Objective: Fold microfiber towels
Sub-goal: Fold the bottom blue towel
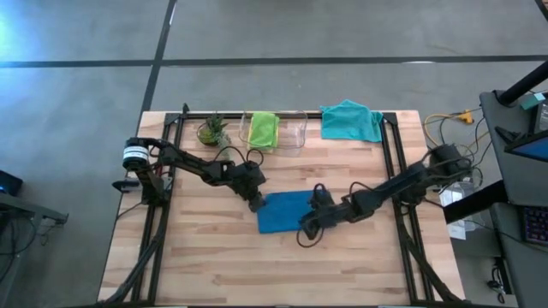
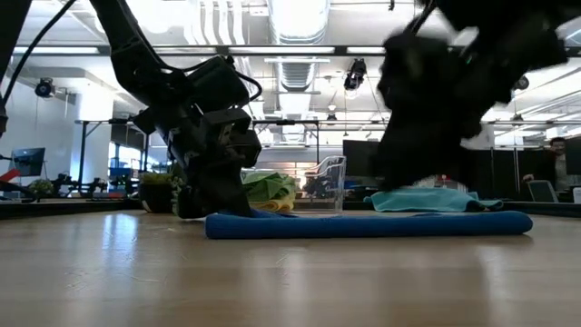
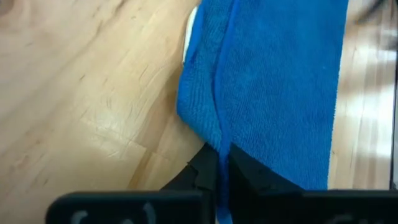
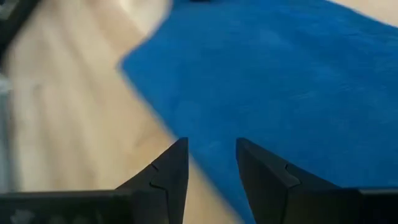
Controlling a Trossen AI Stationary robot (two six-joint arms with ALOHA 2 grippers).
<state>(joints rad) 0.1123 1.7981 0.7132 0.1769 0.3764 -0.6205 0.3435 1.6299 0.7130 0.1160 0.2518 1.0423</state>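
Blue towel [image 1: 287,211], soft and fuzzy, lies flat in the middle of the wood table [image 1: 205,265], folded into a short strip. Left gripper [image 1: 256,204] is down at the towel's left edge w/ both fingers [image 3: 249,171] pressed together, pinching the blue cloth edge; a ridge of cloth runs up from the pinch in the left wrist view. Right gripper [image 1: 306,229] sits low at the towel's front right part. Its fingers [image 4: 171,171] are spread a bit w/ a gap, over the blue cloth near its corner, holding nothing I can see.

At the back of the table: teal towel [image 1: 351,120] lies rumpled on the right. Lime green towel [image 1: 262,128] hangs over the side of the clear plastic bin [image 1: 294,133], w/ some yellow cloth [image 2: 281,205] showing under it in the low view. Small potted plant [image 1: 213,130] stands just left of the bin.
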